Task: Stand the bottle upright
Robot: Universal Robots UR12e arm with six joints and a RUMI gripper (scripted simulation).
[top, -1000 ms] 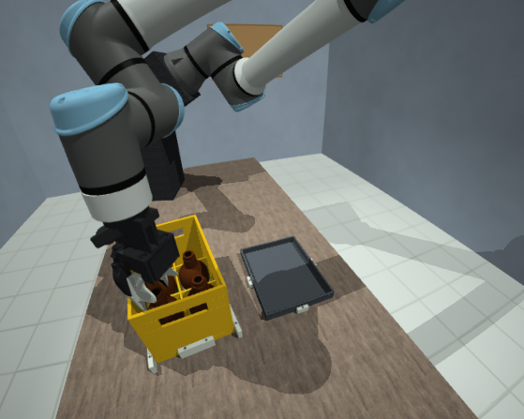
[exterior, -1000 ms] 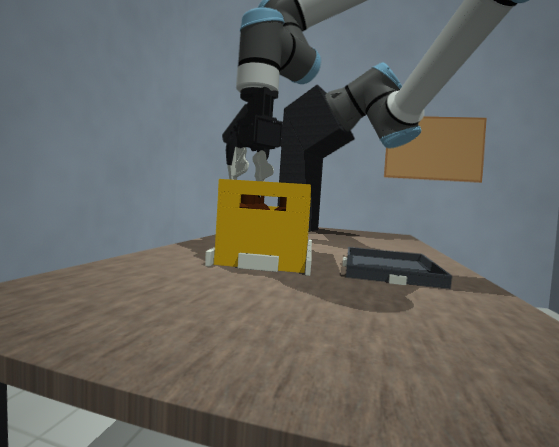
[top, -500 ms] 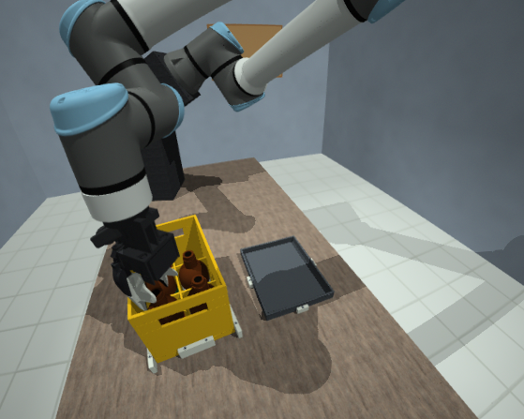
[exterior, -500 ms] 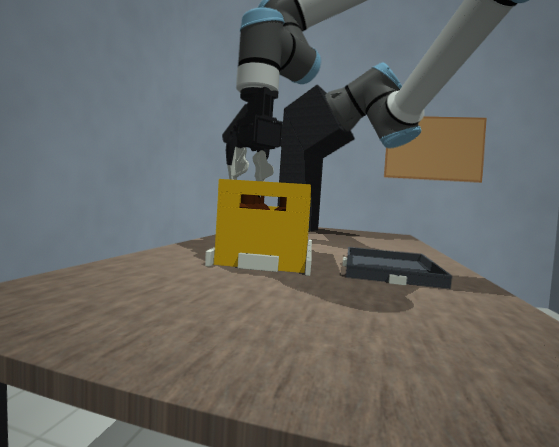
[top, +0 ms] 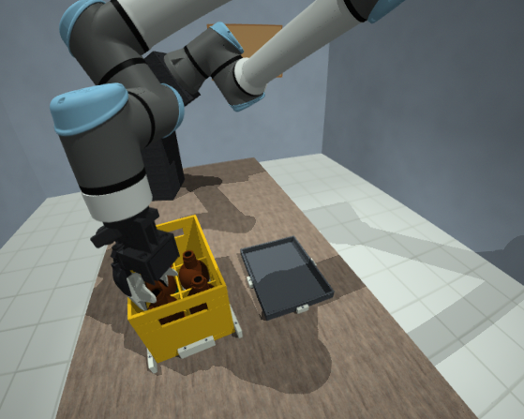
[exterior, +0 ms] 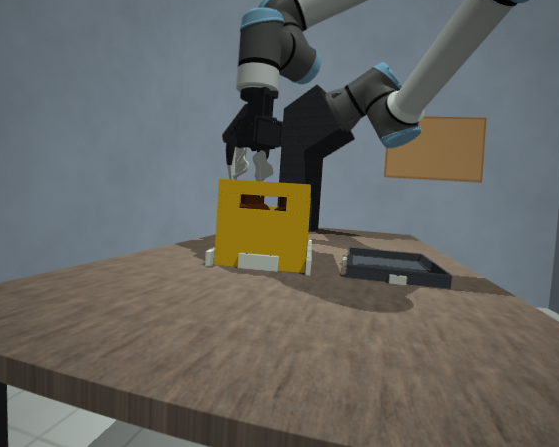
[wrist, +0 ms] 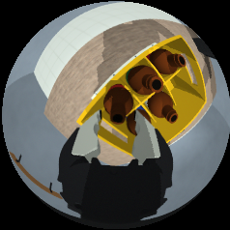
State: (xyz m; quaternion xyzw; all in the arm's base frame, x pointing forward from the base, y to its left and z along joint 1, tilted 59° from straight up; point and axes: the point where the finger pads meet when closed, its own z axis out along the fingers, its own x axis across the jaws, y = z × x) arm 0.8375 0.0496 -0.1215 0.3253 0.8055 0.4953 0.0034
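The yellow crate (top: 193, 327) (exterior: 261, 234) (wrist: 197, 99) holds five brown bottles in its compartments. One bottle (top: 193, 273) (wrist: 140, 82) and others show in the top view and the wrist view. My gripper (top: 157, 290) (exterior: 248, 175) (wrist: 118, 110) is partly open and empty, with its fingertips just above the crate's rim. In the wrist view a corner bottle (wrist: 118, 99) has its mouth in line with the gap between the fingers. Another bottle (wrist: 132, 127) is partly hidden by the right finger. I cannot tell which neck differs. The dark tray (top: 291, 277) (exterior: 396, 264) has no bottle on it.
White blocks (top: 196, 347) (exterior: 258, 262) stand against the crate's base, and smaller ones (top: 302, 308) (exterior: 397, 279) at the tray's sides. The crate's high walls and inner dividers surround the bottles. The tray is beside the crate, to its right in the top and exterior views, with a low rim.
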